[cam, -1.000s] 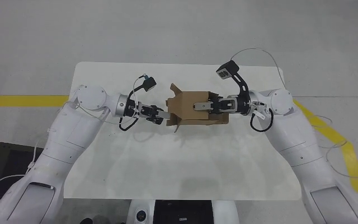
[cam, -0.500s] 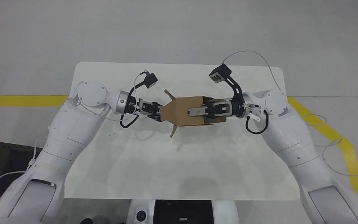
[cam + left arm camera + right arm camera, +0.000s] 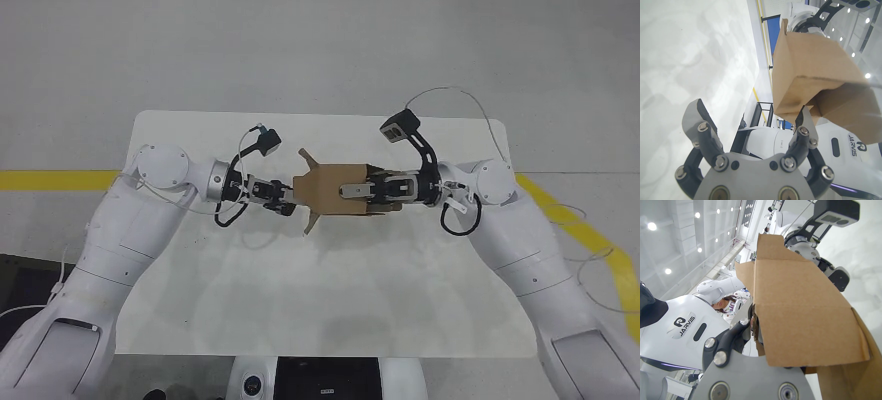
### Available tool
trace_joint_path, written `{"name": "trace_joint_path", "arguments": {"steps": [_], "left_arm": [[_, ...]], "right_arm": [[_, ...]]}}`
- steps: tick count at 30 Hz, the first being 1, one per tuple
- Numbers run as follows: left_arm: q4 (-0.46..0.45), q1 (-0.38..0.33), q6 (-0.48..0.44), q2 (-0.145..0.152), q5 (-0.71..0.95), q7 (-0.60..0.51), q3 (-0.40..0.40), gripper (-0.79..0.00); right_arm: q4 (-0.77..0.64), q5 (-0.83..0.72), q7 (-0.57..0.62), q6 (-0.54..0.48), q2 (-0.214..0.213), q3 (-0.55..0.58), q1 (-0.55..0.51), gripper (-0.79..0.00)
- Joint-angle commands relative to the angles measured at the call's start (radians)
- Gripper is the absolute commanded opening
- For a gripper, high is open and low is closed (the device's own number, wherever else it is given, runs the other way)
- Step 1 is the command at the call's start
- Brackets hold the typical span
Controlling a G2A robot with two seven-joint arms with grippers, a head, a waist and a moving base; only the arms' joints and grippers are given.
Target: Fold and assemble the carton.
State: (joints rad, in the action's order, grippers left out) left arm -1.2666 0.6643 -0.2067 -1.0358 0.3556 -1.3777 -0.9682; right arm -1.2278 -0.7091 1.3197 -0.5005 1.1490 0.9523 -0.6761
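Note:
A brown carton (image 3: 335, 190) hangs above the middle of the white table (image 3: 200, 300), lying lengthwise between my two arms. My right gripper (image 3: 356, 190) is shut on the carton's right-hand wall, one finger lying across its top. In the right wrist view the carton (image 3: 798, 313) covers most of that gripper, and one finger (image 3: 745, 326) shows beside the wall. My left gripper (image 3: 287, 196) stands open at the carton's left end, where two flaps splay outward. In the left wrist view one fingertip (image 3: 803, 115) touches the carton's (image 3: 810, 75) lower corner, with nothing between the fingers.
The table's far edge lies just beyond the carton. A yellow floor line (image 3: 60, 180) runs past the table on both sides. Bare tabletop stretches toward the front.
The right gripper has turned the carton, so it looks flatter and sits slightly farther left. The left gripper has shifted a little toward the far side, staying at the left end flaps.

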Motion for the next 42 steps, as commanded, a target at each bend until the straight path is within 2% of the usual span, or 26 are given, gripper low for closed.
{"name": "trace_joint_path", "arguments": {"steps": [1,5,9,18,28,42], "left_arm": [[-0.001,0.001,-0.004,0.002,-0.021,0.002,-0.003,0.000],[-0.014,0.010,-0.003,0.008,-0.071,0.008,-0.003,0.000],[-0.067,0.030,0.001,0.010,-0.105,0.004,0.011,0.000],[-0.094,0.031,0.015,0.009,-0.089,0.017,0.011,0.000],[-0.057,0.027,0.012,0.016,-0.072,0.027,-0.025,0.000],[-0.083,0.037,0.018,0.018,-0.051,0.021,-0.028,0.000]], "right_arm": [[0.014,-0.001,-0.016,-0.016,-0.002,0.013,-0.001,-0.785],[0.050,-0.003,-0.070,-0.070,-0.005,0.048,-0.008,-0.785],[0.074,0.003,-0.103,-0.103,-0.004,0.067,-0.012,-0.785],[0.045,0.088,-0.184,-0.098,0.004,0.051,-0.039,-0.785],[0.029,0.107,-0.123,-0.048,0.005,0.042,-0.046,-0.785],[0.013,0.098,-0.052,-0.019,0.021,0.000,-0.040,-0.785]]}}
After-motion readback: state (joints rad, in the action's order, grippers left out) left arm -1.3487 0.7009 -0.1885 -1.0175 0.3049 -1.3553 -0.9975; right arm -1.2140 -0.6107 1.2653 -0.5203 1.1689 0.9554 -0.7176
